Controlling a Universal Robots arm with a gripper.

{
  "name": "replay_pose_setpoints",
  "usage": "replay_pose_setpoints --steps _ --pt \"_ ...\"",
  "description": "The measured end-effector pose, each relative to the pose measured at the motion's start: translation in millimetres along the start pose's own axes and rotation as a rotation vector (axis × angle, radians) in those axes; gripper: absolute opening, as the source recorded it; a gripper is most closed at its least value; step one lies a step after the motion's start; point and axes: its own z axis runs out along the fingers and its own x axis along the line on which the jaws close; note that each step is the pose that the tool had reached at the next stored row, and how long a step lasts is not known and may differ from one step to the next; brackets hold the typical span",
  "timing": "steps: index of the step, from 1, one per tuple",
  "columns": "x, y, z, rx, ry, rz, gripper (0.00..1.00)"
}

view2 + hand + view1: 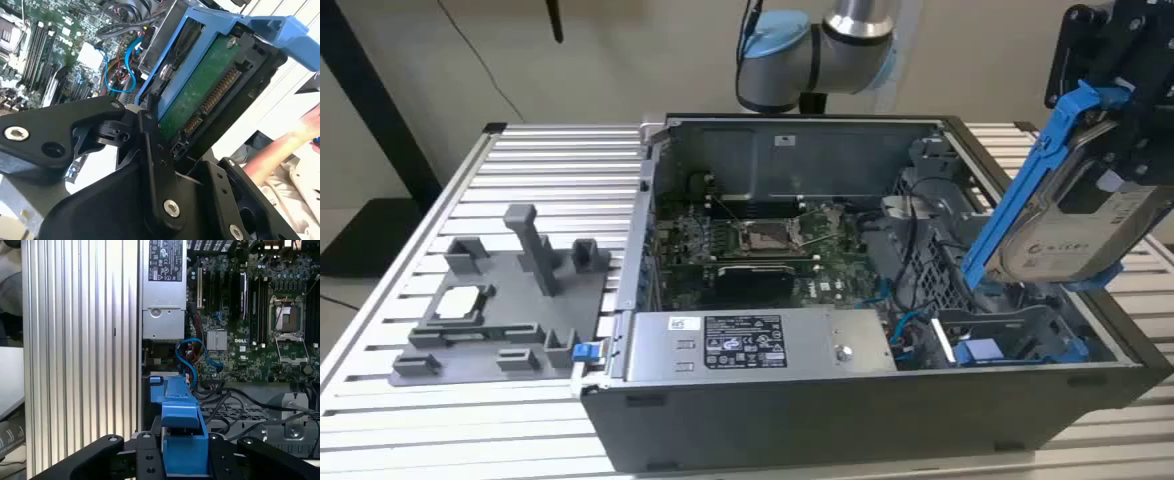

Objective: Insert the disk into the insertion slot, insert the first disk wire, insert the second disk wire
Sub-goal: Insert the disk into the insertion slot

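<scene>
In the exterior view the end effector (pixel 1125 150) grips the disk (pixel 1067 215), tilted in its blue carrier (pixel 1034 180) above the open computer case (pixel 854 420) at the exterior view's right. The insertion slot (pixel 1007 330) lies below, not touching it.

In the second wrist view black fingers (pixel 150 130) clamp the disk's green circuit-board side (pixel 200 95), with a person's arm (pixel 280 150) beyond.

In the first wrist view the carrier (pixel 182 440) sits between the fingers, the motherboard (pixel 250 315) farther off.

Exterior view high, both wrist views near mobo (pixel 235 352)
</scene>
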Motion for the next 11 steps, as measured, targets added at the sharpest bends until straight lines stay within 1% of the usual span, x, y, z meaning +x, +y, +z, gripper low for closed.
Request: replay_pose_setpoints --steps 5,11 --pt "0.0 0.0 0.3 0.0000 0.0001 0.000 0.00" --pt "0.0 -0.1 2.7 0.0000 0.0001 0.000 0.00"
